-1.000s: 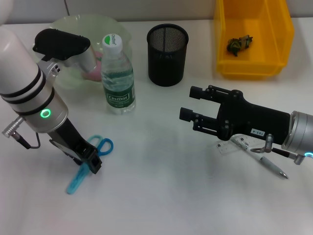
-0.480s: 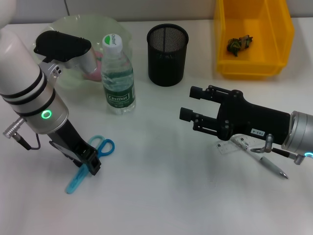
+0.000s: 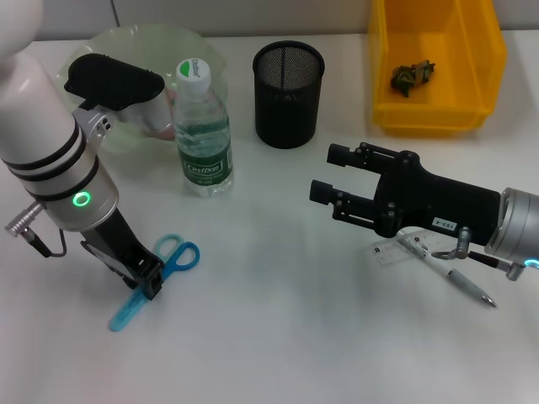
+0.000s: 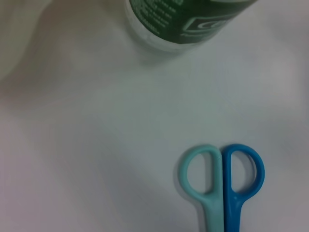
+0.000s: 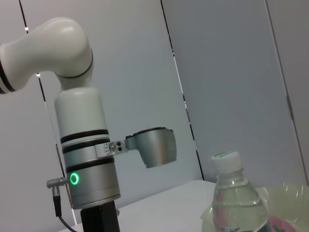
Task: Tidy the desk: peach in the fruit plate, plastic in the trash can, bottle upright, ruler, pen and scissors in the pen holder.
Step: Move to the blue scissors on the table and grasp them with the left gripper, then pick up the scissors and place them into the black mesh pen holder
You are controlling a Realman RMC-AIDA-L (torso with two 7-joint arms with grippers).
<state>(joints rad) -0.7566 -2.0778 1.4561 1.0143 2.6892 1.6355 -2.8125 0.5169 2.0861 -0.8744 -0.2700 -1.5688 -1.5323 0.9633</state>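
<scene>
The blue scissors (image 3: 173,258) lie flat on the table at the front left, their two handles (image 4: 222,176) at the bottom right of the left wrist view. My left gripper (image 3: 146,279) is down on their middle and closing on them. The bottle (image 3: 202,126) stands upright beside the green fruit plate (image 3: 126,46), where the pink peach (image 3: 160,126) shows partly behind my left arm. The black mesh pen holder (image 3: 289,82) stands at the back centre. My right gripper (image 3: 330,174) hovers open at mid table. Under my right arm lie the clear ruler (image 3: 402,249) and the pen (image 3: 461,282). Crumpled plastic (image 3: 411,76) sits in the yellow bin (image 3: 438,118).
The right wrist view looks across at my left arm (image 5: 84,159), the bottle (image 5: 234,193) and the fruit plate's rim (image 5: 289,193). The bottle's base (image 4: 183,24) is a short way beyond the scissors handles. Bare white tabletop spans the front middle.
My left gripper has shifted slightly left and the scissors turned a little with it, blade tip going left. My right arm has barely moved.
</scene>
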